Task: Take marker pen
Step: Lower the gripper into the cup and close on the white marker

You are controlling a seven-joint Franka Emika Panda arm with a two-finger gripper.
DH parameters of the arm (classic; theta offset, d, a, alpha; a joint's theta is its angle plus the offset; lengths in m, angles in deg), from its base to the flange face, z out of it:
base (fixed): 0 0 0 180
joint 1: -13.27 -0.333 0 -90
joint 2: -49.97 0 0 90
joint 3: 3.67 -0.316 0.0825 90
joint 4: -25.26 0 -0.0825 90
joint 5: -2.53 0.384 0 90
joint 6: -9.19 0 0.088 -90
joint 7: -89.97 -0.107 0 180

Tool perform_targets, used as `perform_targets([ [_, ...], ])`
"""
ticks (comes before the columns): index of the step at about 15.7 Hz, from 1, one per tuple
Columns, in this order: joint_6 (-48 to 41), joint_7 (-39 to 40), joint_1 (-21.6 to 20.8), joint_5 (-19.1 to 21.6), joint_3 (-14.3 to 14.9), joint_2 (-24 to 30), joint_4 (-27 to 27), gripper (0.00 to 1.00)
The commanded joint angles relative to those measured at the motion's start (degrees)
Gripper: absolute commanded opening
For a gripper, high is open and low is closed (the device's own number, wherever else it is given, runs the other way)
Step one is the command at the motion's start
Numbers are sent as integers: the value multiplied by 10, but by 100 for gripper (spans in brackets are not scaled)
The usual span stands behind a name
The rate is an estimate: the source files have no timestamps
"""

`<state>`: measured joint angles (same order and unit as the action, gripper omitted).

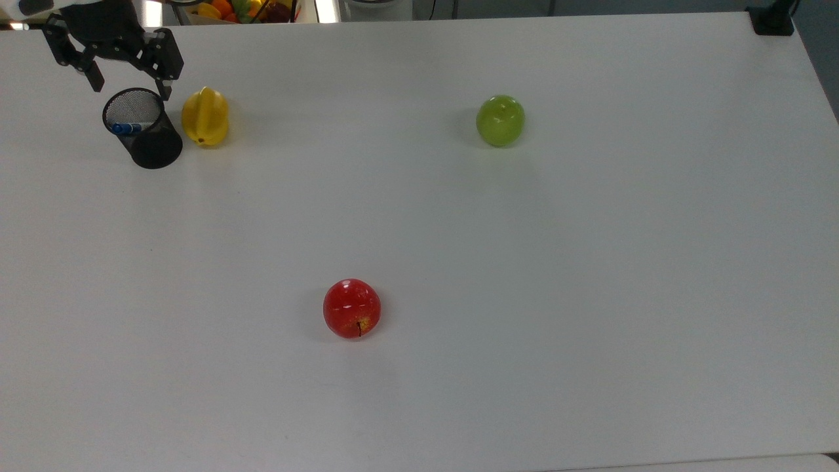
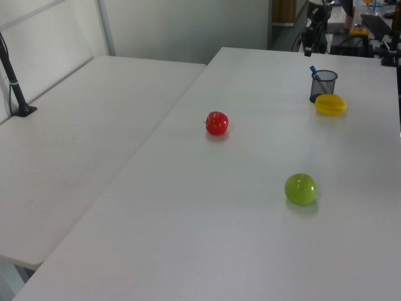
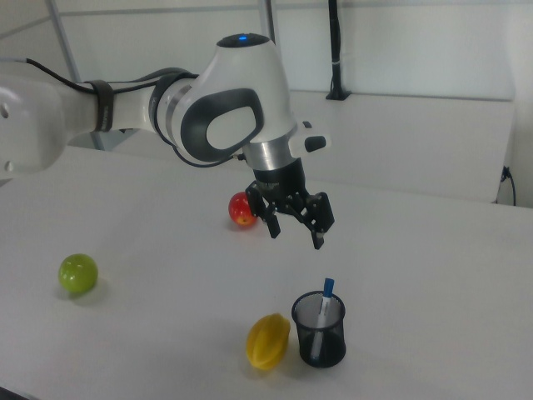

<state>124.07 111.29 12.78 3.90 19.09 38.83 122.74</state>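
The marker pen (image 3: 326, 297) stands tilted in a black mesh cup (image 3: 319, 337), its blue cap sticking up past the rim. In the top view the marker pen (image 1: 125, 128) leans against the left side of the cup (image 1: 157, 148), near the table's far left corner. My gripper (image 1: 131, 86) hangs open and empty above the cup's far rim, one finger on either side of it. From the right view, the gripper (image 3: 296, 237) is well above the pen's tip and not touching it.
A yellow star-shaped fruit (image 1: 205, 117) lies right beside the cup. A green apple (image 1: 500, 120) sits at the top view's far right-centre, and a red apple (image 1: 352, 308) nearer the front. The table's far edge (image 1: 419, 18) runs just behind the gripper.
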Motion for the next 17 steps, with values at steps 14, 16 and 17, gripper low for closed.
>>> perform_targets([
  [14,58,118,34,40,8,-65,15,46],
  [16,58,118,37,40,8,-67,15,46],
  [17,58,119,37,40,8,-68,15,46],
])
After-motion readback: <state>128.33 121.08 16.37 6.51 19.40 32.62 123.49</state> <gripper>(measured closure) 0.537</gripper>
